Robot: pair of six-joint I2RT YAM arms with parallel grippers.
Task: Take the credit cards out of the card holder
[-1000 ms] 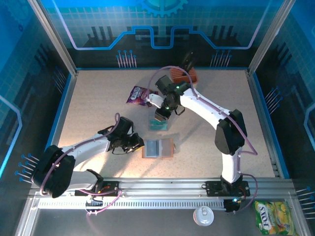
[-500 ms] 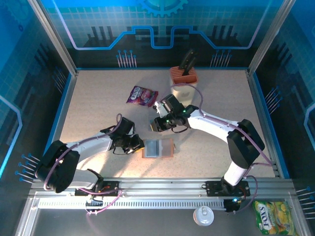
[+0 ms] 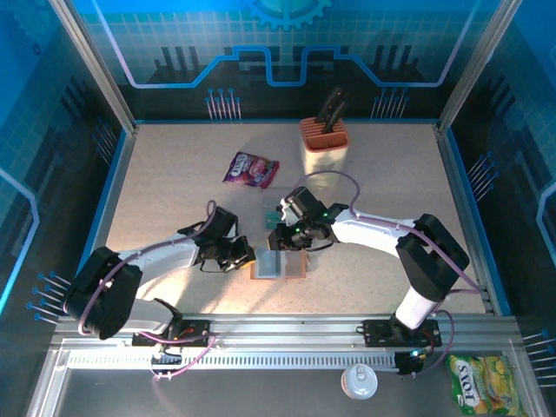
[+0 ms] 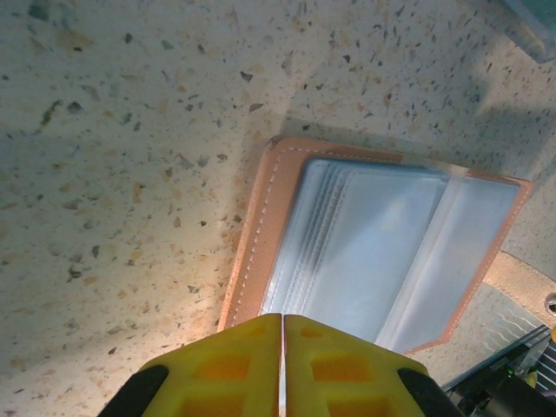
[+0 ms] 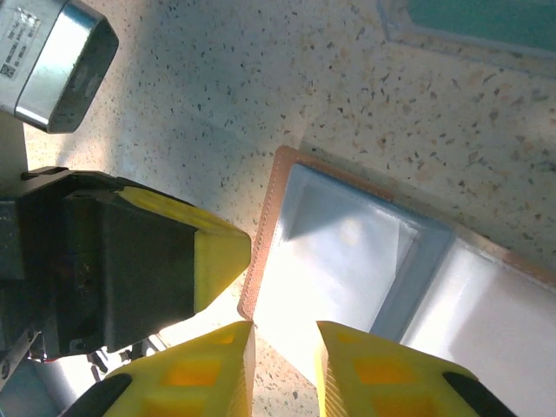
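The card holder (image 3: 280,263) lies open on the table, brown rim up and grey-blue inner faces showing (image 4: 373,252) (image 5: 347,252). One teal credit card (image 3: 274,215) lies flat in a clear plastic box just behind it (image 5: 486,17) (image 4: 534,17). My left gripper (image 3: 249,257) (image 4: 283,321) is shut with nothing between its fingers, its tips at the holder's left edge. My right gripper (image 3: 283,241) (image 5: 284,347) hovers over the holder's left half, jaws a little apart and empty. Whether more cards sit in the pockets I cannot tell.
A purple snack packet (image 3: 250,168) lies at the back left of the holder. A knife block (image 3: 324,135) with an orange top stands at the back. A yellow packet (image 3: 479,382) and a white lid (image 3: 358,380) lie beyond the near rail.
My right gripper has come forward from behind the holder to over its left half, leaving the teal card in the clear box. The left gripper has closed a little more.
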